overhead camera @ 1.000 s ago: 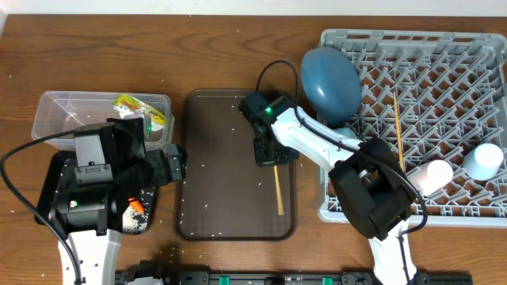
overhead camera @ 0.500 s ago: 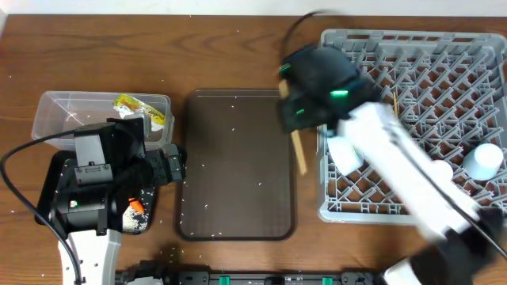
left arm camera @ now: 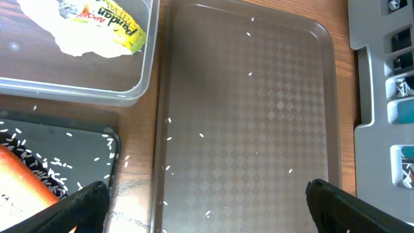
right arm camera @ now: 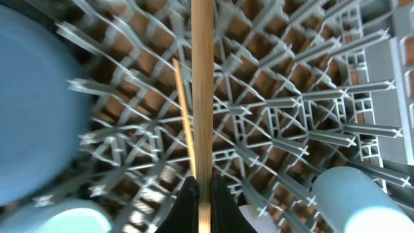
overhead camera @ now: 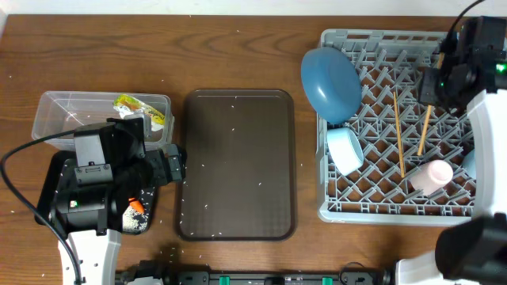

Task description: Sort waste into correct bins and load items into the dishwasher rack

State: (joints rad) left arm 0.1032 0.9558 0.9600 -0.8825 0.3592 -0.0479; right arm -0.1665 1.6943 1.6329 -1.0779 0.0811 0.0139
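Right gripper (right arm camera: 202,194): clenched on the held chopstick (right arm camera: 202,90), above the dishwasher rack (overhead camera: 380,212).
Long axis: in the overhead view it runs from the gripper toward about 7 o'clock, almost parallel to the other chopstick (overhead camera: 398,131), which lies in the rack at its 9 o'clock.
Left gripper (left arm camera: 207,194): spread wide and empty, well apart; the right arm is nearer.

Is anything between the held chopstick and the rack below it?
Nothing visible does. The right gripper holds the chopstick over bare lattice of the rack. The other chopstick lies beside it, and the pink cup sits just beyond its tip, not under it.
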